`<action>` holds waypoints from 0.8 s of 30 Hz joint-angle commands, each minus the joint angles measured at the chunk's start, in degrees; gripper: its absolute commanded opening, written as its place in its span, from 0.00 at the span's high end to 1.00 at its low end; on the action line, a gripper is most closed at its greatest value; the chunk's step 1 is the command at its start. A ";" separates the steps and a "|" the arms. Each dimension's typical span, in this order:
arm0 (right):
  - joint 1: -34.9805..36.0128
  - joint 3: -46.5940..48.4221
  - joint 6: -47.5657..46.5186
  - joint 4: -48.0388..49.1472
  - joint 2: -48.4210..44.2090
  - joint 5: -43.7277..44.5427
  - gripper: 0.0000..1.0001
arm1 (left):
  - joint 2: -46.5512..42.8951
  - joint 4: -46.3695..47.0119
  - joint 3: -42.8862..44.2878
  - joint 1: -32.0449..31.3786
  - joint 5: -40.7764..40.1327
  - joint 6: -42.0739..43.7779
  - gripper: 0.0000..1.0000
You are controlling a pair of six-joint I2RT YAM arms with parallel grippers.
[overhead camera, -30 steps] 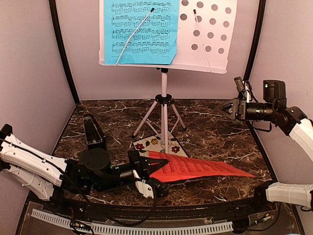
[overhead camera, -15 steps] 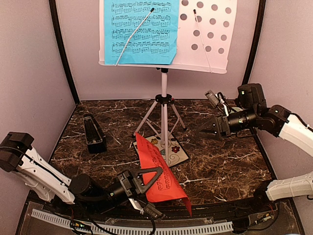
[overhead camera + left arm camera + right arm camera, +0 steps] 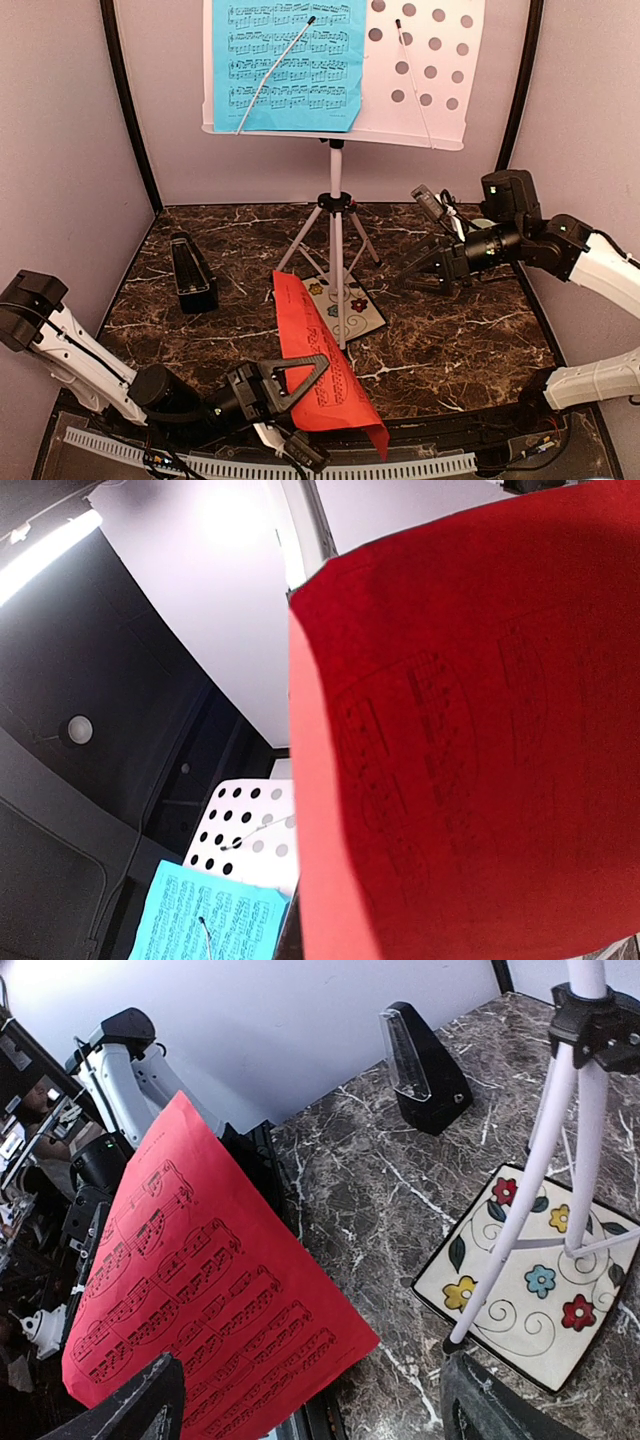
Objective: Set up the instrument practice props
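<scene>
**Red sheet gripped and raised at 6 o'clock; right jaws wide open**

From the top view I see the left gripper [image 3: 292,378] clamped shut on the red sheet [image 3: 300,320]. It holds the sheet by its lower part at the 6 o'clock edge of the table [image 3: 450,330]. The sheet stands up off the marble, tilted, and its top corner reaches toward the tile [image 3: 362,300] at the table's centre. On my left wrist view the red paper fills most of the frame, printed staves showing through it. My right wrist view shows its printed face.

The right gripper [image 3: 405,278] hangs above the table at about 3 o'clock and points toward the centre. Its jaws are spread wide with nothing between them. It is well apart from the red sheet.

The stand [image 3: 420,70] rises at 12 o'clock. One tripod foot sits at the tile's edge, as the right wrist view shows. The blue sheet [image 3: 290,65] lies on the left half of the desk, a thin wire arm crossing it. The holes of the right half show, with a second wire arm across them.

The metronome [image 3: 192,272] stands upright on the marble at about 9 o'clock, well apart from the tile and both grippers.
</scene>
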 commanded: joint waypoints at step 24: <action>12.57 9.57 -10.34 -1.57 6.00 3.45 0.14 | -2.80 -8.08 2.33 -7.11 -3.06 -0.98 1.00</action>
